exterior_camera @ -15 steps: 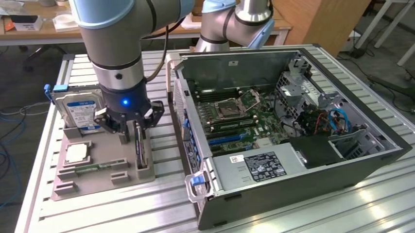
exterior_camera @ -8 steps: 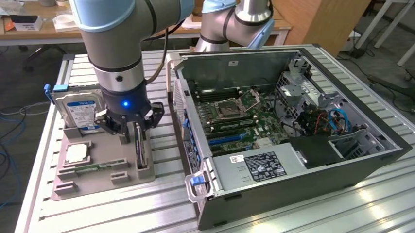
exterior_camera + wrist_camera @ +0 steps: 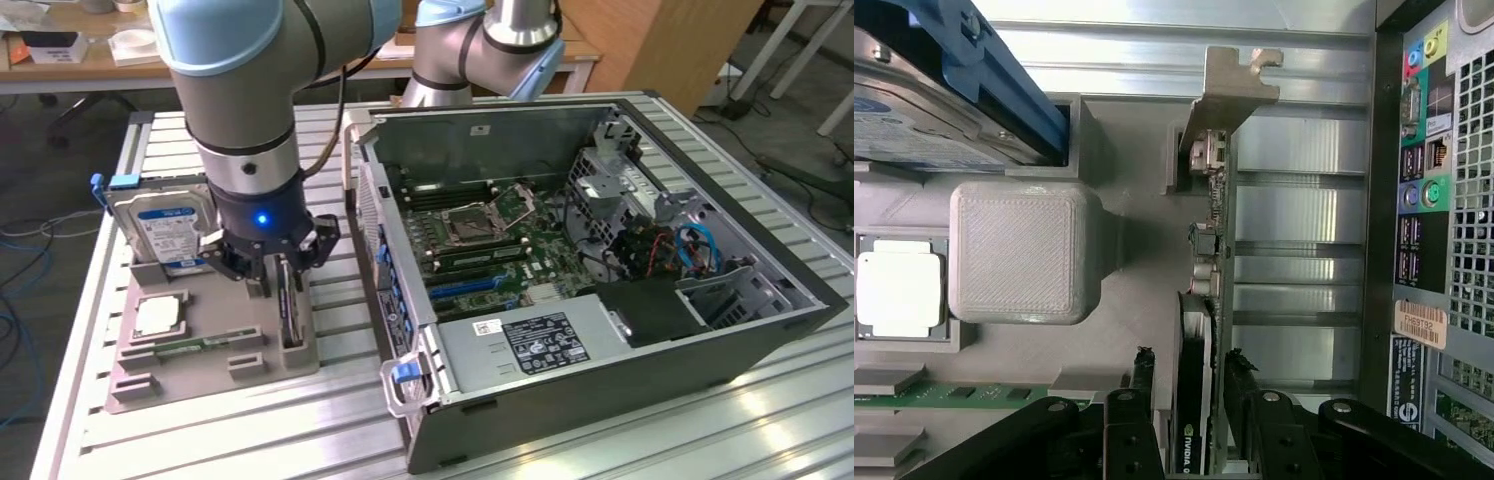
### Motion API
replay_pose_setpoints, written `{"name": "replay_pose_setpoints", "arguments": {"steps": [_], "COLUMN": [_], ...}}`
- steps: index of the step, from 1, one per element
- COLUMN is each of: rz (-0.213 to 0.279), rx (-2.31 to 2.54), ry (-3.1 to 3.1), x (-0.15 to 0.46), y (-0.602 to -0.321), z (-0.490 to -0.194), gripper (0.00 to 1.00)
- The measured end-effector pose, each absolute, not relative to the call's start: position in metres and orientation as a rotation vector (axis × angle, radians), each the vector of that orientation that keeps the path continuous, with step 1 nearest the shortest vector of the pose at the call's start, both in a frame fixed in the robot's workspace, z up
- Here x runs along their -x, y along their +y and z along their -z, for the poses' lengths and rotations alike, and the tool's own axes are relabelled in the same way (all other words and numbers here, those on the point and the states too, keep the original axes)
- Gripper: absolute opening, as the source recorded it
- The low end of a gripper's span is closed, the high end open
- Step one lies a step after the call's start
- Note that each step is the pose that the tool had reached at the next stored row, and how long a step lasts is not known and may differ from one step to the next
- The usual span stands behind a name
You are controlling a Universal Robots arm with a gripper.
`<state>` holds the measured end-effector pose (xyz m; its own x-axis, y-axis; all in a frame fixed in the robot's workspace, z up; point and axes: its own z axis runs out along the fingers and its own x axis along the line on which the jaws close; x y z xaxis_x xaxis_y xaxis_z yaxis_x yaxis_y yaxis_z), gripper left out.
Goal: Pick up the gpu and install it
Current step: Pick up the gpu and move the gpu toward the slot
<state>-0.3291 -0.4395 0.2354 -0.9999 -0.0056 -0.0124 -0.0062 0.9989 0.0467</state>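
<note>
Wrist view — gripper [image 3: 1189, 360] part open, unclenched, astride the on-edge gpu [image 3: 1209, 240] — a jaw each side.

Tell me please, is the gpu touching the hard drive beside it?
Apart. The wrist view shows a grey block standing between the gpu and the hard drive, with bare grey surface on both sides of it.

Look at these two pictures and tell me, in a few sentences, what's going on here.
A robot arm holds its tool low over a grey parts holder on the table. The tool's jaws are open, one on each side of the gpu, which stands on edge in its slot and is not yet lifted. The open computer case sits to the exterior view's right of the holder, its motherboard exposed.
</note>
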Motion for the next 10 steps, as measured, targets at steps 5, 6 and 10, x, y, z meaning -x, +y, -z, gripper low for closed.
{"name": "replay_pose_setpoints", "arguments": {"steps": [5,6,10], "rz": [-0.073,-0.073,-0.073], "rx": [0.009,0.009,0.009], "ry": [3.129,3.129,3.129], "x": [0.3291,0.3291,0.3291], "y": [-0.4396,-0.4396,-0.4396], "z": [-0.2321,-0.2314,-0.2277], "gripper": [0.41,0.41,0.41]}}
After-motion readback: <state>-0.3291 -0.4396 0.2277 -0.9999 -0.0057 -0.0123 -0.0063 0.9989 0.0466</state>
